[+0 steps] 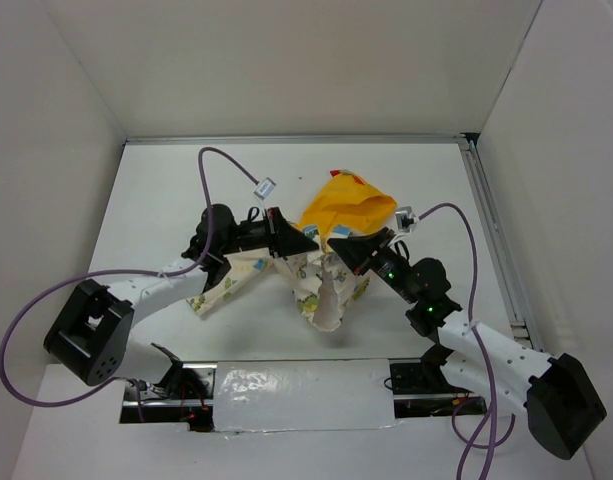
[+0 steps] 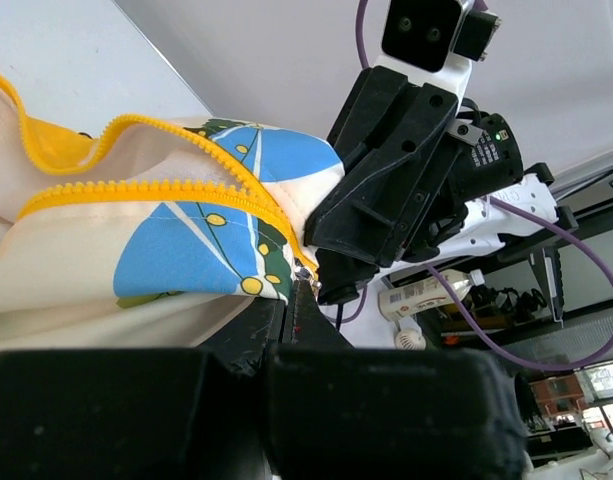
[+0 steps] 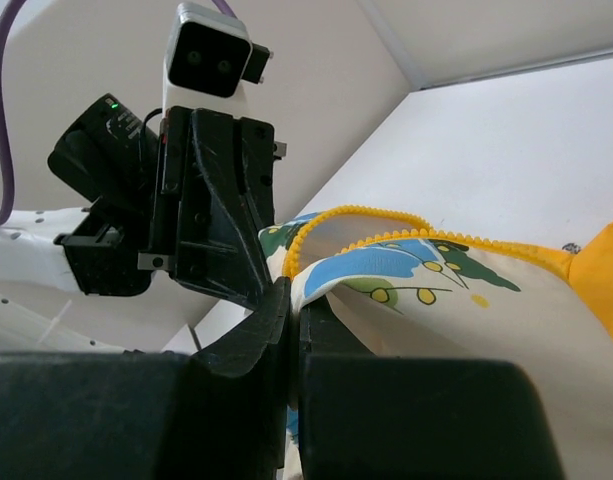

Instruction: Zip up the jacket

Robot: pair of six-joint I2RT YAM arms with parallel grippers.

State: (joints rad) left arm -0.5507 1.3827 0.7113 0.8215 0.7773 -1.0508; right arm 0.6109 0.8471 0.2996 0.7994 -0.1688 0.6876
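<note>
crumpled jacket [image 1: 321, 287], long axis near-to-far, orange hood [image 1: 351, 205] pointing away

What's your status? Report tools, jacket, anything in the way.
Both shut on the jacket edge: left tool, right tool. Its zipper teeth unmeshed, fabric bunched between them. Tools nearly touching; nothing else in the way.

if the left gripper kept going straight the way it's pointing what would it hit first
The left gripper is shut on the jacket, so that fabric comes first. Just beyond, the right gripper faces it almost tip to tip, though depth is unclear.
</note>
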